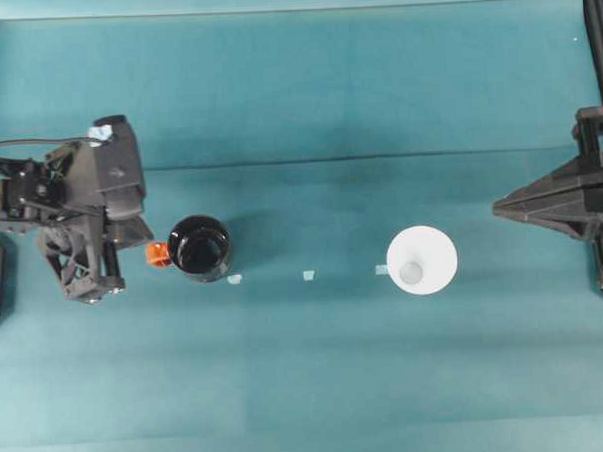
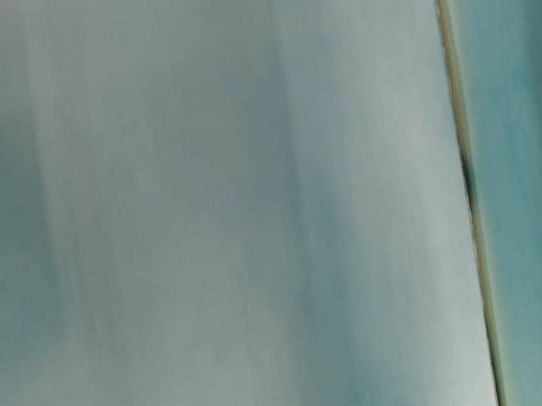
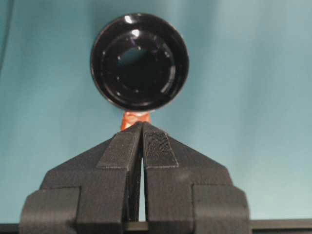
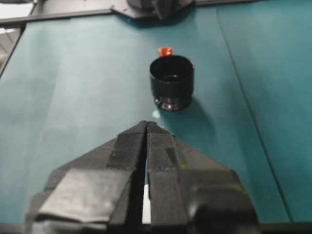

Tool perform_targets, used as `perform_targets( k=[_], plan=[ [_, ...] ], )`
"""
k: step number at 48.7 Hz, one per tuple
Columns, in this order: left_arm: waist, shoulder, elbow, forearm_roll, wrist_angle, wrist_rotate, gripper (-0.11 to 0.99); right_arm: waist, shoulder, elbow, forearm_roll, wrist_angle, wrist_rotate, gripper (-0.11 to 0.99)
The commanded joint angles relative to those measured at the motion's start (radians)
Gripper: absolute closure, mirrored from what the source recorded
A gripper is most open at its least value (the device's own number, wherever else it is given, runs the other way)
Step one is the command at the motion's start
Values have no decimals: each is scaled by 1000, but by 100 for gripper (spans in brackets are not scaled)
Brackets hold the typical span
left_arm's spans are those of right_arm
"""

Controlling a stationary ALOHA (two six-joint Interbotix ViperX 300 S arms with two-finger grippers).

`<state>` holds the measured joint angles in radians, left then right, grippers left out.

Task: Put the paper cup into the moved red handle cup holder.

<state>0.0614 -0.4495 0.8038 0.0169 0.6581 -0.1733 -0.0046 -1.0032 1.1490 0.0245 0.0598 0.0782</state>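
The left gripper (image 3: pixel 142 127) has its jaws pressed together, tips just short of the red-orange handle tab (image 3: pixel 135 118) of the black cup holder (image 1: pixel 199 247). The right gripper (image 4: pixel 146 127), likewise pressed together and empty, sits well back from the white paper cup (image 1: pixel 421 260), which stands upright between it and the holder. Judging by this, the cup holder is next: the left jaws must reach forward to the tab.

Tabletop (image 1: pixel 318 375): plain teal cloth, three small pale tape marks (image 1: pixel 309 276). Paper cup (image 1: pixel 422 261): white, greyish base circle. Red handle cup holder (image 1: pixel 199 247): glossy black, red-orange tab. Both end effectors matte black: left (image 3: pixel 142 127), right (image 4: pixel 146 126).
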Motion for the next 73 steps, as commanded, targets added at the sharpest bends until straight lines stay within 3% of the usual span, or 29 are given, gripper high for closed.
perform_targets(
  k=[1,26,31,40,45,52,65,73],
  plan=[
    [-3,8,-21,3,11,-5,85,-3,5,-21,3,-5,6,97],
    [-12,83,-28,3,35,-5,82,-8,5,-21,3,34,25,97],
    [-12,97,-23,2,15,-2,62,-9,5,-21,3,34,25,97],
    [-15,135,-23,2,3,-3,7,-11,5,-21,3,34,25,97],
    [-23,167,-25,3,0,-2,-10,-11,5,-21,3,38,25,97],
    [-32,221,-18,3,-25,-6,-10,-11,5,-21,3,46,26,97],
    [-32,301,-11,3,-120,-5,-10,-11,5,-21,3,46,26,97],
    [-32,321,-9,3,-121,-8,-10,-11,5,-21,3,46,26,97]
  ],
)
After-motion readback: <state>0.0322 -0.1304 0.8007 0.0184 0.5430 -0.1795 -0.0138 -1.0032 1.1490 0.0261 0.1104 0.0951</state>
